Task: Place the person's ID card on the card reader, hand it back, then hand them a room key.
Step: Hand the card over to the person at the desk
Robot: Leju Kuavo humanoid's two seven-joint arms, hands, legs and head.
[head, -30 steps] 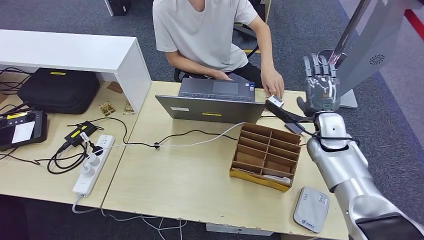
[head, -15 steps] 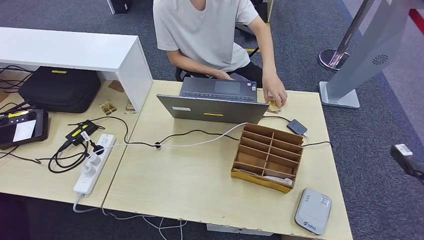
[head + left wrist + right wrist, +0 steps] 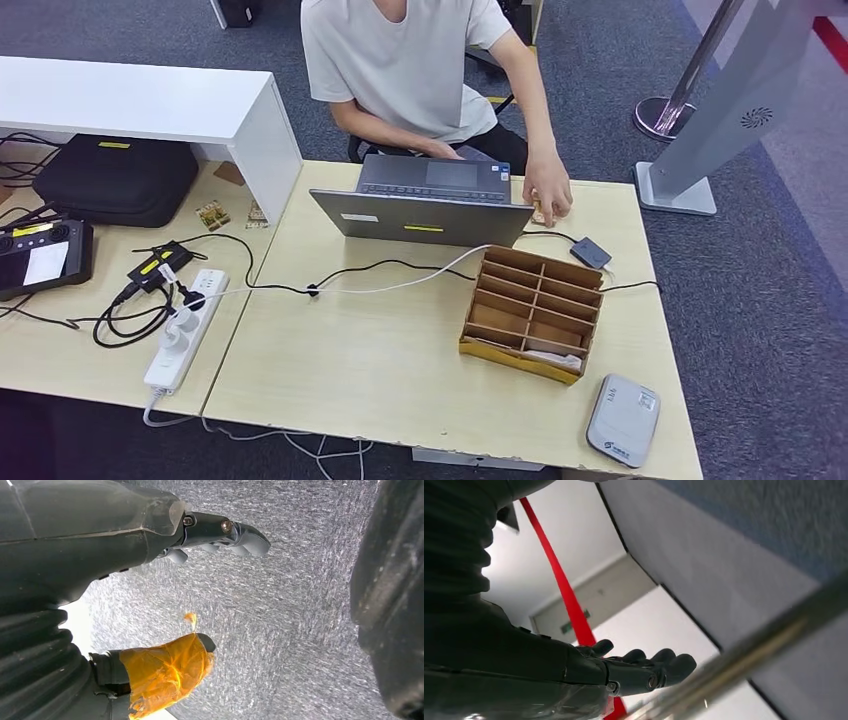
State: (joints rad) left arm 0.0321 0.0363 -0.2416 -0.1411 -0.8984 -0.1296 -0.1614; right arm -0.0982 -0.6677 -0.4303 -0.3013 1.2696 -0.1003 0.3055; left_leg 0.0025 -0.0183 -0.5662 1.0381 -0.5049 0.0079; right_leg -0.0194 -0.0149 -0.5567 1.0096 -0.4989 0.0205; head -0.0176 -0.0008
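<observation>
Head view: person's hand (image 3: 547, 190) rests beside the laptop (image 3: 430, 205), likely offering a card; both robot hands' fingers (image 3: 235, 530) (image 3: 644, 665) spread, empty.

The left hand (image 3: 150, 595) has a dark grey glossy shell, a black ribbed cover at the wrist, small brass-coloured screws along its dark fingers (image 3: 240, 532), and amber tape wrapped round its thumb (image 3: 167, 672). The right hand (image 3: 589, 672) is dark too, with a screw near its rounded black fingertips (image 3: 679, 665). The person (image 3: 400, 60) wears a pale short-sleeved T-shirt.

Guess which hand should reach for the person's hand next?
Probably the right hand: the person's hand rests at the right end of the table, while the left hand hangs over carpet.
</observation>
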